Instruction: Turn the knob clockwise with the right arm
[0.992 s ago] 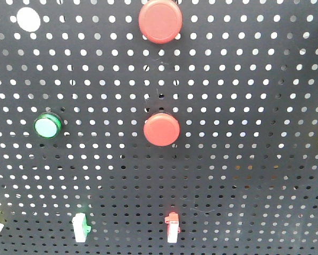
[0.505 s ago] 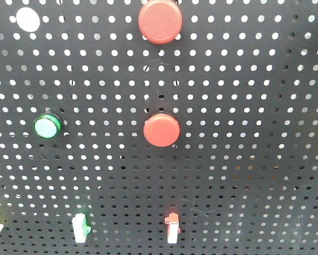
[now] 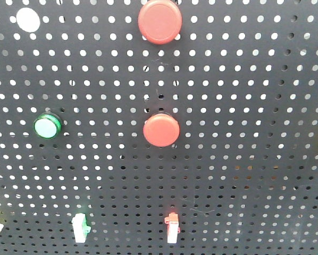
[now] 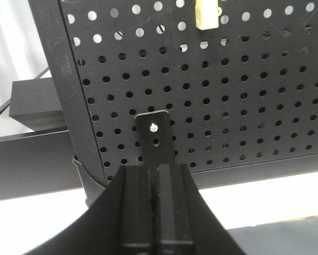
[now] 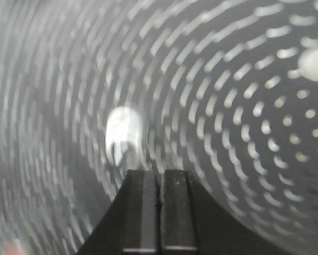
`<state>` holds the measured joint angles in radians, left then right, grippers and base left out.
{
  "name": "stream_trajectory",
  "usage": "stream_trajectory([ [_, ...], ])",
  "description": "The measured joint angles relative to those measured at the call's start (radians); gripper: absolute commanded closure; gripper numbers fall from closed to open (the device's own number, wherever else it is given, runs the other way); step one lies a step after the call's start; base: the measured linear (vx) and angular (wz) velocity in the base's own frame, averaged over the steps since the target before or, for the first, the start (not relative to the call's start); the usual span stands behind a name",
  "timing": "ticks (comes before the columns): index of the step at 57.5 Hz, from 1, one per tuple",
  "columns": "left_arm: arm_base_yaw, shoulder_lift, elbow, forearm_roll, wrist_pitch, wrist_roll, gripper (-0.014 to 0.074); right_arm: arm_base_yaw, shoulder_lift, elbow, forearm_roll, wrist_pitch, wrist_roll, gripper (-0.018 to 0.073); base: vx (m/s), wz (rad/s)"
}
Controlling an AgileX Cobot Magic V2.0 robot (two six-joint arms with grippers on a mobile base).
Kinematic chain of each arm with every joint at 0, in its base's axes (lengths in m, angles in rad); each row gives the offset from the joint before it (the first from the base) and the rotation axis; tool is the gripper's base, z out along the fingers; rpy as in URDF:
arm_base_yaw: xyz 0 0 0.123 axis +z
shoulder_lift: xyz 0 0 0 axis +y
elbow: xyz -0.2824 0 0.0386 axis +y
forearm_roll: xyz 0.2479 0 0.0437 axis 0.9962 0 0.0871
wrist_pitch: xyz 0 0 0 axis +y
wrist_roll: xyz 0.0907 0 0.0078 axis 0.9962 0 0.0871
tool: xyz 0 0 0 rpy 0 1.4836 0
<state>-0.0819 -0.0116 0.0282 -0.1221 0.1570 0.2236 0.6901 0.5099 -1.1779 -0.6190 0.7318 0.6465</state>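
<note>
On the pegboard (image 3: 244, 175), a green button (image 3: 47, 126) is seen at left and two red buttons (image 3: 161, 129) at centre. The left gripper (image 4: 156, 175) is held closed and empty. The right gripper (image 5: 159, 183) is closed on nothing before a blurred bright knob (image 5: 124, 133). With closed jaws, the knob could be bumped, not grasped.

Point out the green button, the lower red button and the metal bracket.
green button (image 3: 47, 126), front view, middle of its cap
lower red button (image 3: 161, 129), front view, centre of its face
metal bracket (image 4: 155, 138), left wrist view, flat plate
</note>
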Motion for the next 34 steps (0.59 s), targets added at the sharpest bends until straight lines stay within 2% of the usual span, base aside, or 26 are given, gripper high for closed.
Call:
stream_trajectory([
  [5, 0.000, 0.000, 0.000, 0.000, 0.000, 0.000, 0.0603, 0.000, -0.092, 0.094, 0.121, 0.001, -0.186, 0.0567, 0.00, 0.00],
  [11, 0.000, 0.000, 0.000, 0.000, 0.000, 0.000, 0.0603, 0.000, -0.192, 0.219, 0.156, -0.007, -0.329, 0.0567, 0.00, 0.00],
  [16, 0.000, 0.000, 0.000, 0.000, 0.000, 0.000, 0.0603, 0.000, -0.243, 0.319, 0.089, -0.048, -0.385, 0.0567, 0.00, 0.00],
  [25, 0.000, 0.000, 0.000, 0.000, 0.000, 0.000, 0.0603, 0.000, -0.257, 0.458, -0.076, -0.139, -0.408, 0.0567, 0.00, 0.00],
  [34, 0.000, 0.000, 0.000, 0.000, 0.000, 0.000, 0.0603, 0.000, -0.257, 0.549, -0.113, -0.160, -0.409, 0.0567, 0.00, 0.00],
])
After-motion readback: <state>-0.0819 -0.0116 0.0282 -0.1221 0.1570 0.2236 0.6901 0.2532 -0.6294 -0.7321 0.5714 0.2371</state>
